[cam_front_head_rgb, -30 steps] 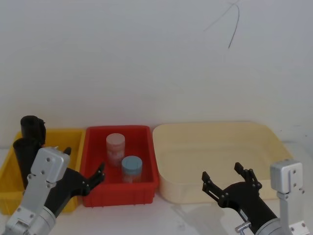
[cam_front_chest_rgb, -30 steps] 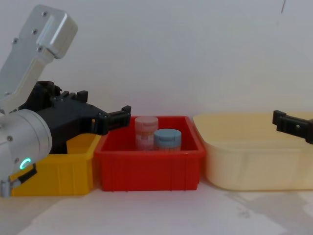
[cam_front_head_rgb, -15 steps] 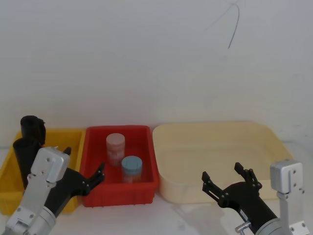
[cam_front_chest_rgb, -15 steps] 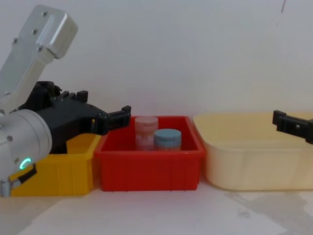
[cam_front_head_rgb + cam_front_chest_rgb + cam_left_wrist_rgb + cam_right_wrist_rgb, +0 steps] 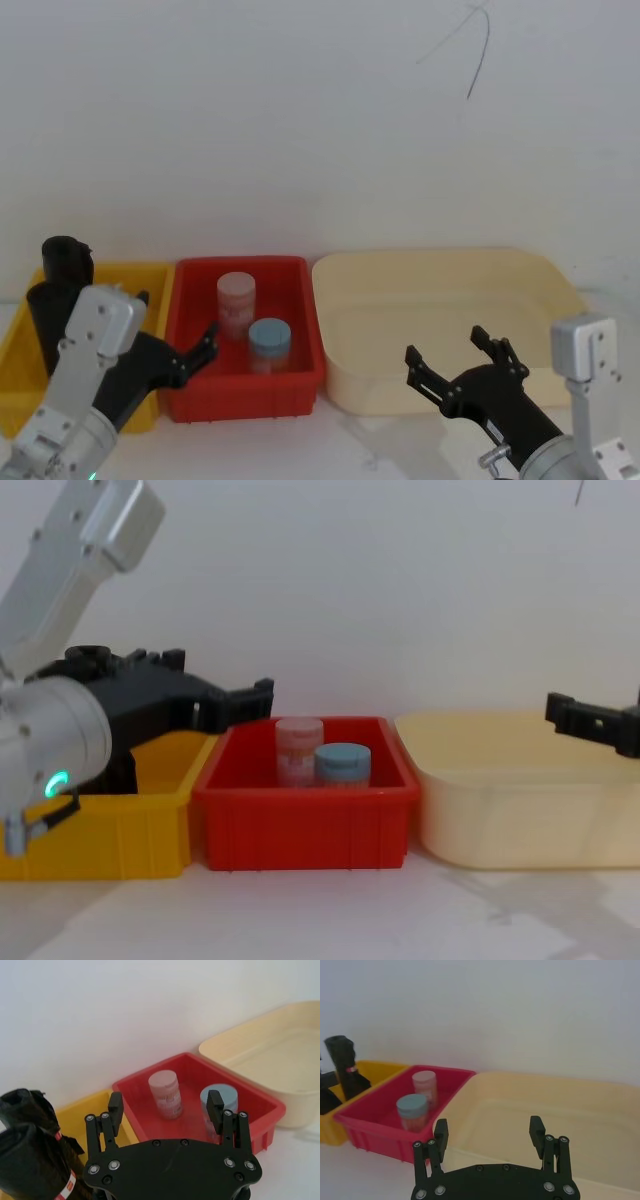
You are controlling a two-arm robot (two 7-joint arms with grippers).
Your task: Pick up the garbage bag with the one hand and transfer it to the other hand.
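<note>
At the yellow bin's (image 5: 120,268) rim, left end effector (image 5: 175,318) gapes near garbage bag (image 5: 45,320); right end effector (image 5: 444,343) gapes

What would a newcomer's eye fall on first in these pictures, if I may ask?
First the row of bins: yellow bin left, red bin in the middle holding a pink jar and a blue-lidded jar, cream tub right. Then the garbage bag, a tall black roll standing beside a second roll in the yellow bin. Both open grippers hover nearer the robot: left gripper by the yellow and red bins, right gripper before the tub.
</note>
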